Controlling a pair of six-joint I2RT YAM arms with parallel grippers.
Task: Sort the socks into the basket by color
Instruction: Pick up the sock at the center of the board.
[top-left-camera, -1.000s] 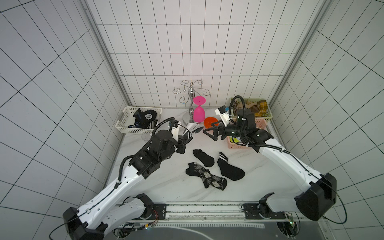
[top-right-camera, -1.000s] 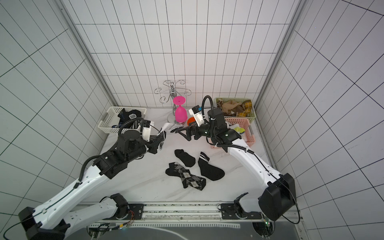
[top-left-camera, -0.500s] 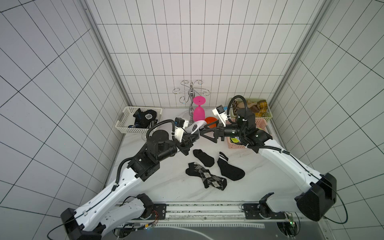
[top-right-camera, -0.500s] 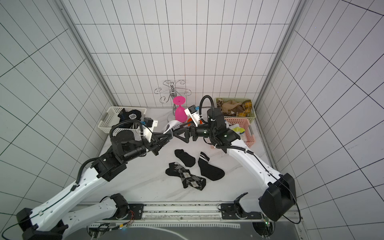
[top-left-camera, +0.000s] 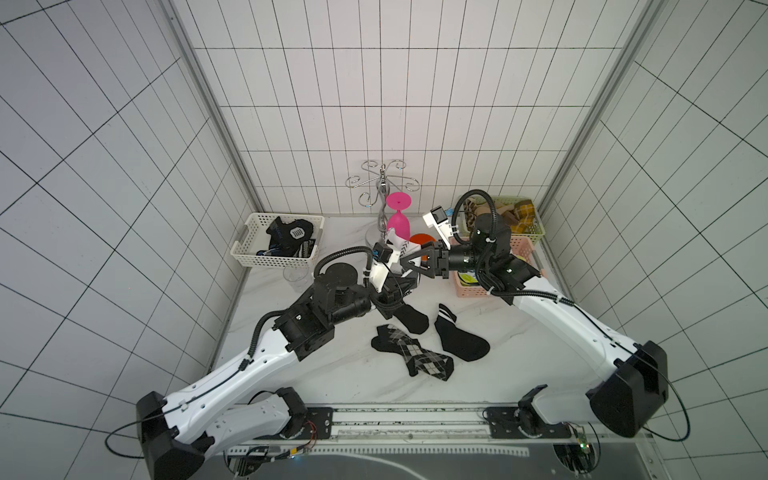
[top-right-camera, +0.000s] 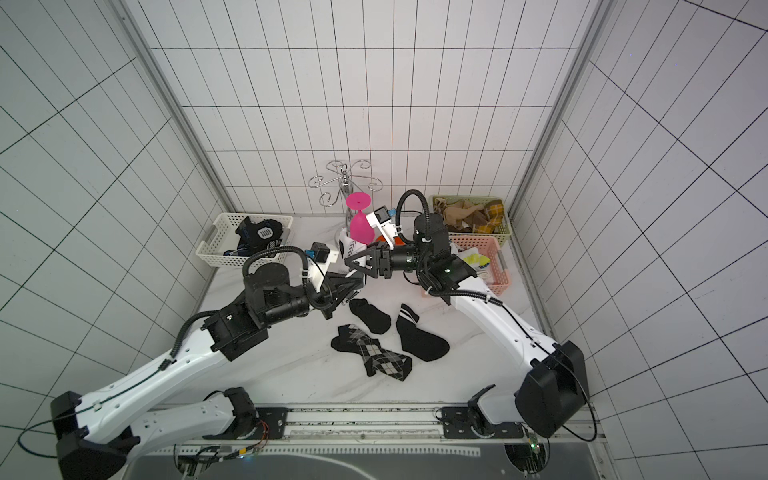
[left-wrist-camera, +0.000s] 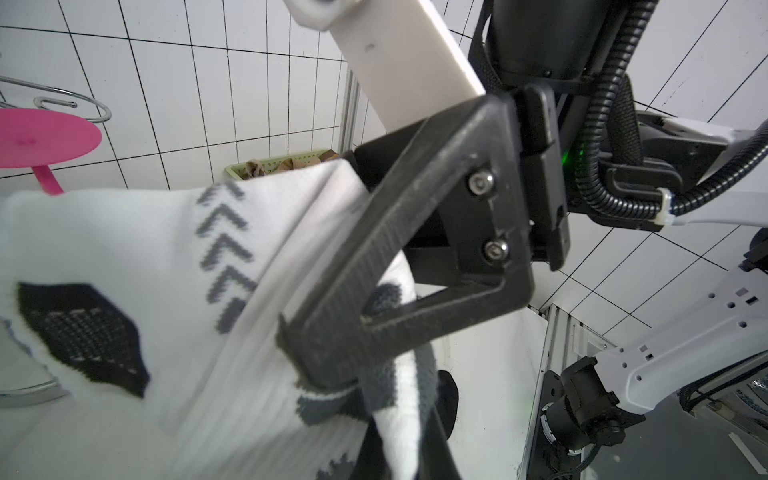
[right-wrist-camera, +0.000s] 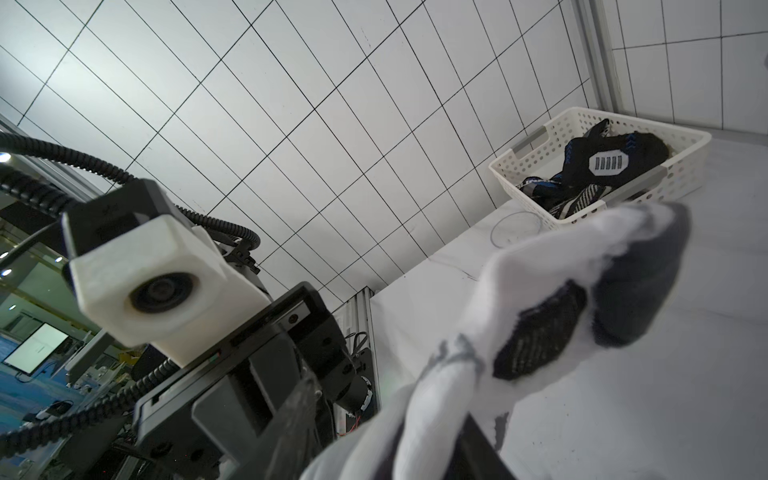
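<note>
A white sock (top-left-camera: 395, 246) (top-right-camera: 350, 249) with black patches and grey chevrons hangs in the air above the table's back middle, and both grippers meet at it. My left gripper (top-left-camera: 398, 286) (left-wrist-camera: 399, 440) is shut on its lower end. My right gripper (top-left-camera: 406, 265) (right-wrist-camera: 415, 436) has closed its jaws on the sock's upper part (right-wrist-camera: 561, 282) from the right. Three black socks lie on the table below: a plain one (top-left-camera: 411, 325), a white-striped one (top-left-camera: 462, 344) and an argyle one (top-left-camera: 412, 354).
At the back left a white basket (top-left-camera: 249, 254) holds black socks (top-left-camera: 287, 236). At the back right, a green basket (top-left-camera: 537, 232) holds brown socks and a pink basket (top-left-camera: 468, 291) holds light ones. A pink goblet (top-left-camera: 398, 220), wire rack (top-left-camera: 380, 187) and clear glass (top-left-camera: 296, 275) stand behind.
My left arm lifted the white sock up toward the right gripper. The right gripper, wide open before, reached left and closed its jaws on the sock.
</note>
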